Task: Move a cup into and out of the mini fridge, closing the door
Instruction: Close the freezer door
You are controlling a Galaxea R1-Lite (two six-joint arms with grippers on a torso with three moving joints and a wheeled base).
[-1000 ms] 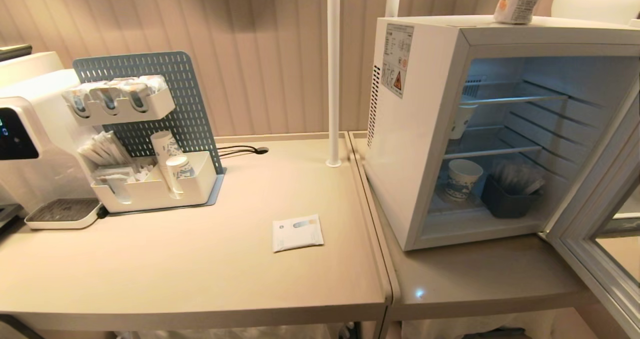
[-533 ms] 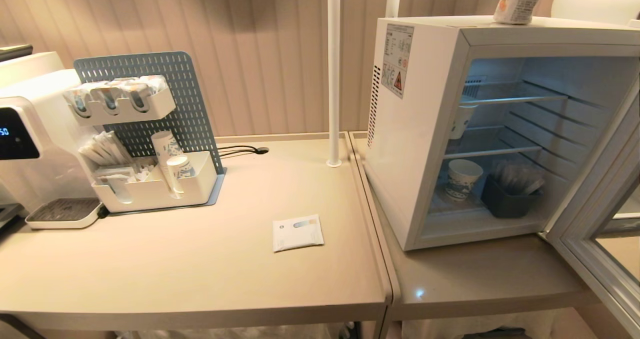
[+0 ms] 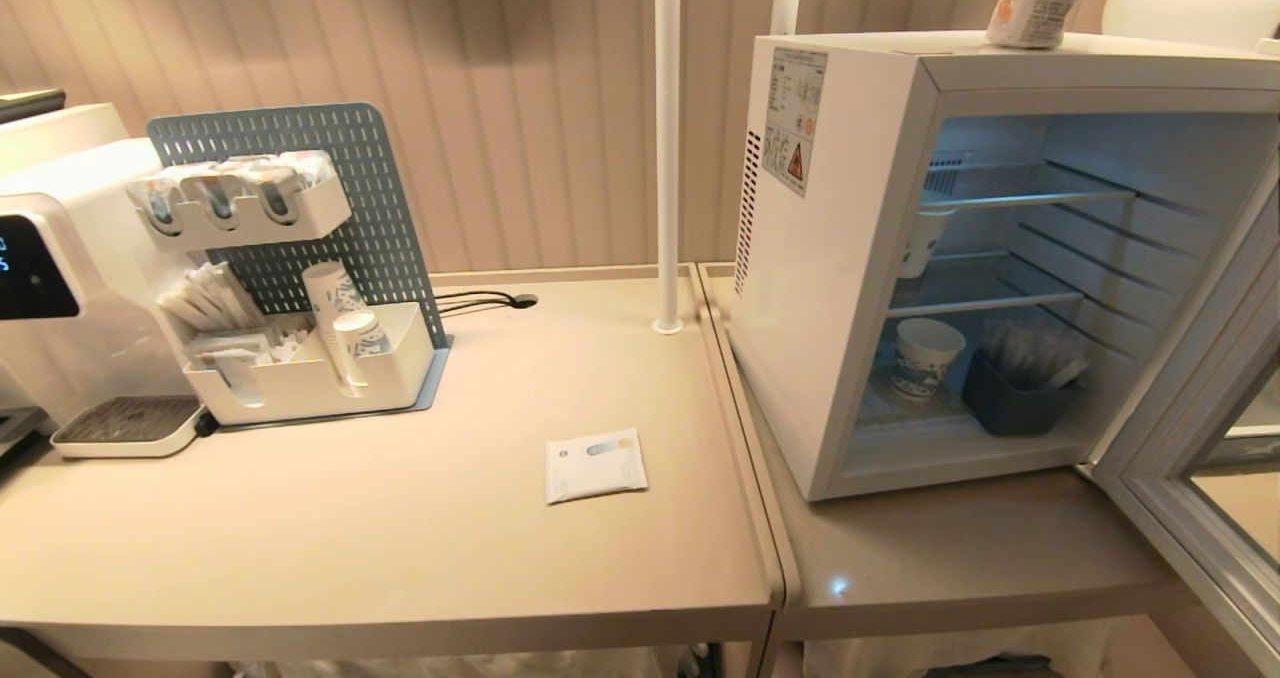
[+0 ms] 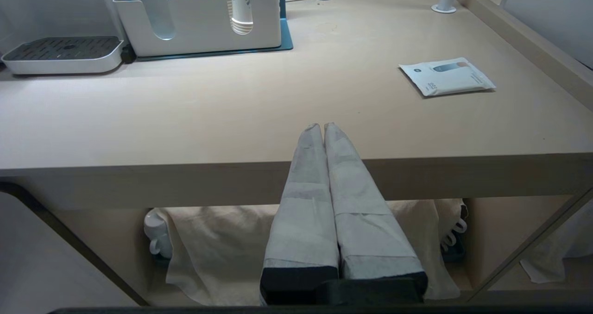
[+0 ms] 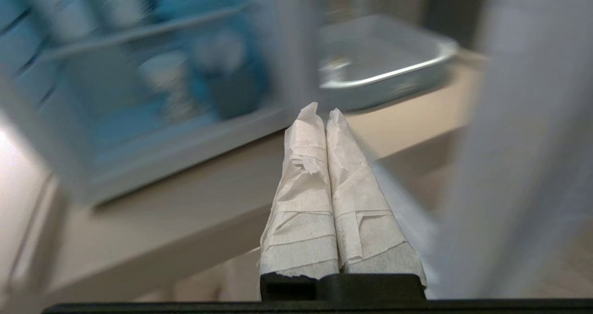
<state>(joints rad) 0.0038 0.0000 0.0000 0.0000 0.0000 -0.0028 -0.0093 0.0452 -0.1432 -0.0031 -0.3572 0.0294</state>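
Note:
The cup (image 3: 1040, 3), a white tub with an orange picture and dark print, stands on top of the mini fridge (image 3: 850, 288) at the right. The fridge's door (image 3: 1160, 458) is swung wide open to the right. Neither arm shows in the head view. In the left wrist view my left gripper (image 4: 323, 125) is shut and empty, low in front of the table's front edge (image 4: 231, 175). My right gripper (image 5: 323, 110) is shut and empty too, pointing at the blurred open fridge (image 5: 139, 96) over the table edge, with the door (image 5: 519, 142) close beside it.
Inside the fridge are a patterned paper cup (image 3: 925, 356) and a dark bin (image 3: 1015, 398) on the bottom level. A white sachet (image 3: 595, 465) lies on the table. An organizer with a pegboard (image 3: 300, 358), a water dispenser (image 3: 60, 288) and a white pole (image 3: 667, 158) stand further back.

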